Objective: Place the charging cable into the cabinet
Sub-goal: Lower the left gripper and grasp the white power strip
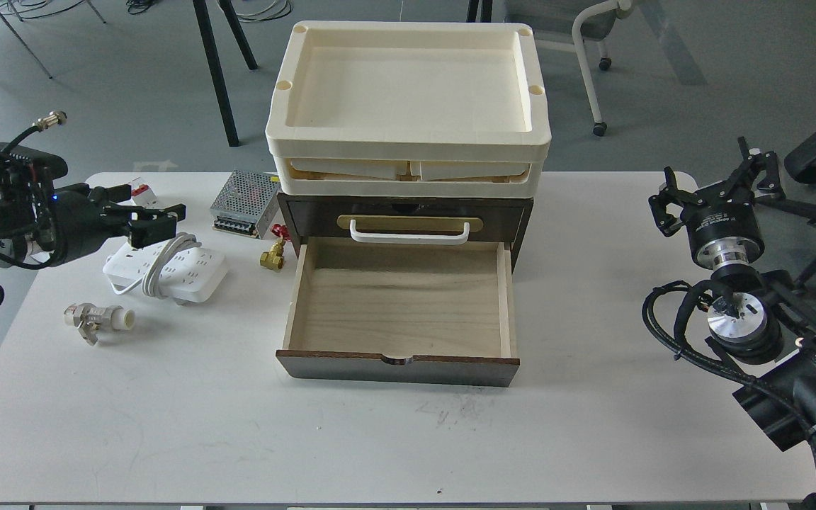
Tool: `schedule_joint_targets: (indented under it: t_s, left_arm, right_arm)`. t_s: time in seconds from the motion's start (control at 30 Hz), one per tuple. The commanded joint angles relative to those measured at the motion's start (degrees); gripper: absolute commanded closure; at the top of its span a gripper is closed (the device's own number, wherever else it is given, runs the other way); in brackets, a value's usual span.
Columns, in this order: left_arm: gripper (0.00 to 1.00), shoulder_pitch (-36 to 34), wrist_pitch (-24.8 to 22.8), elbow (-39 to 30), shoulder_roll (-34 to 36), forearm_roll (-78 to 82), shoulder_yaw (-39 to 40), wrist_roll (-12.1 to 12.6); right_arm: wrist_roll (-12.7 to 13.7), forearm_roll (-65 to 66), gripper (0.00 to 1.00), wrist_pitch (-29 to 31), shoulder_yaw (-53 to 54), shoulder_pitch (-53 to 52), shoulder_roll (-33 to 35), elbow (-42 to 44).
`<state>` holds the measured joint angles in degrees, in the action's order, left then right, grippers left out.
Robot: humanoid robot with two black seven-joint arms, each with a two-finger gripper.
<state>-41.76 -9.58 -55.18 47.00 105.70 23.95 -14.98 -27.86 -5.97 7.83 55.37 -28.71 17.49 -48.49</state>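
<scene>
- left end effector (156, 216): fingers apart and clamped on nothing, poised well above the far edge of the charging cable (166, 271).
- charging cable: white strip with its cord looped round the middle, lying flat on the surface (167, 425), left of the cabinet (408, 227) and outside it.
- cabinet: lower drawer (399, 301) pulled fully out, its pale interior bare; cream trays (408, 106) stacked on top.
- right end effector (670, 205): fingers apart, holding nothing, well to the right of the cabinet.
- nearby clutter: silver power-supply box (245, 204) and brass valve (272, 256) between cable and cabinet; a white valve (96, 319) further left of the cabinet, near side.
- likely risks: a grip on the loose cord alone could let the strip swing or unwind; a low carry could knock the brass valve or catch the drawer's side wall.
</scene>
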Motion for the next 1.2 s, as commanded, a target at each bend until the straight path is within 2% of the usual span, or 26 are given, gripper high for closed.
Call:
schedule_joint_targets:
  t_s: [0.0, 0.43, 0.6, 0.7, 0.93, 1.03, 1.17]
  left_arm:
    - [0.07, 0.3, 0.3, 2.4, -3.0, 1.2, -1.4, 0.0]
    - [0.08, -0.4, 7.1, 18.4, -11.5, 1.3, -10.7, 0.0]
    - [0.11, -0.6, 8.2, 23.2, -14.0, 1.3, -10.7, -1.9]
    - [0.18, -0.8, 8.2, 23.5, -14.2, 1.2, -10.7, -2.2]
    - [0.50, -1.0, 8.2, 23.5, -14.0, 1.2, -11.4, -2.5]
    - [0.59, -1.0, 8.1, 23.5, -14.1, 1.1, -11.4, -2.8]
    - [0.65, -1.0, 7.7, 23.7, -14.2, 1.2, -11.5, -2.9]
  right_arm:
    - [0.0, 0.0, 0.00, 0.0, 0.0, 0.0, 0.0, 0.1]
    - [0.0, 0.0, 0.00, 0.0, 0.0, 0.0, 0.0, 0.0]
    - [0.0, 0.0, 0.00, 0.1, 0.0, 0.0, 0.0, 0.0]
    - [0.0, 0.0, 0.00, 0.1, 0.0, 0.1, 0.0, 0.0]
    - [0.0, 0.0, 0.00, 0.1, 0.0, 0.1, 0.0, 0.0]
    - [0.0, 0.0, 0.00, 0.1, 0.0, 0.1, 0.0, 0.0]
    - [0.0, 0.1, 0.00, 0.1, 0.0, 0.1, 0.0, 0.0]
